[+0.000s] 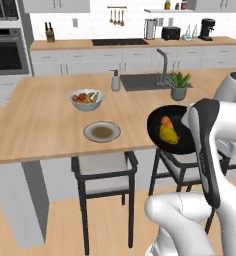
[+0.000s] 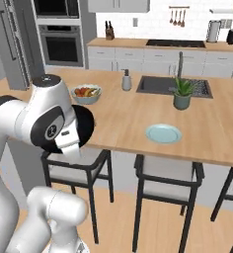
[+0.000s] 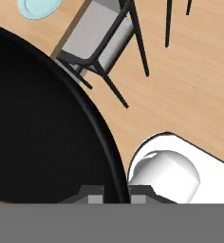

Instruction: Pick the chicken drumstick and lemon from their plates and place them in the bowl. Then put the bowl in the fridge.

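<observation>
Left base view shows our tool [image 3: 116, 197] pinched on the rim of the bowl [image 1: 160, 137], off the tabletop [image 1: 40, 115] at its 4 o'clock edge. Stiff, probably top-heavy with lemon [image 1: 169, 134] and drumstick [image 1: 167, 121]; keep it level.

Fruit bowl [image 1: 86, 99] on wooden island; soap dispenser [image 1: 115, 80], potted plant [image 1: 179, 85] beside sink [image 1: 142, 81].
</observation>
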Robot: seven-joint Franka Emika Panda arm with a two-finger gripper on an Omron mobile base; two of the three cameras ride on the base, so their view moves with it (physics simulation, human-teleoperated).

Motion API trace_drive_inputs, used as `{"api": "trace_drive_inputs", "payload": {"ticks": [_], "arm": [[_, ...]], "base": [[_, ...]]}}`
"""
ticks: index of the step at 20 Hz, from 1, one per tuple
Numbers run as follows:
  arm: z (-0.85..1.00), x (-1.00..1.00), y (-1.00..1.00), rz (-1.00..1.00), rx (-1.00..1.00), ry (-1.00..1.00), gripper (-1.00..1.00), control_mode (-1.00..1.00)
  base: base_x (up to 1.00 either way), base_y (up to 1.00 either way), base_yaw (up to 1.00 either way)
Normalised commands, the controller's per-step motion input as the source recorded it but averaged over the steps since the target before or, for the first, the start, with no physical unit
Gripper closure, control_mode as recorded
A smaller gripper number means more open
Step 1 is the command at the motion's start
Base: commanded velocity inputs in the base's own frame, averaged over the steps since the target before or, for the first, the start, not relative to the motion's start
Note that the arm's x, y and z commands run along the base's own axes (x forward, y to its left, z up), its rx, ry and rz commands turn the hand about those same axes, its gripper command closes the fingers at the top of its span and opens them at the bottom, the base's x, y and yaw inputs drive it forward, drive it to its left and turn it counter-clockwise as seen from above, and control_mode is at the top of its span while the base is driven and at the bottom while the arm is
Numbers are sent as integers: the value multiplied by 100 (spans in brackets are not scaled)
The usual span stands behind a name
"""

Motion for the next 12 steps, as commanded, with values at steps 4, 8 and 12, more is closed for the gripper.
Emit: {"api": "trace_drive_inputs", "payload": {"ticks": [4, 8, 12], "arm": [[0, 0, 0, 0, 0, 0, 100, 100], [0, 0, 0, 0, 0, 0, 100, 100], [0, 0, 0, 0, 0, 0, 100, 100]], "base": [[-35, 100, 11], [-28, 100, 13], [-25, 100, 15]]}}
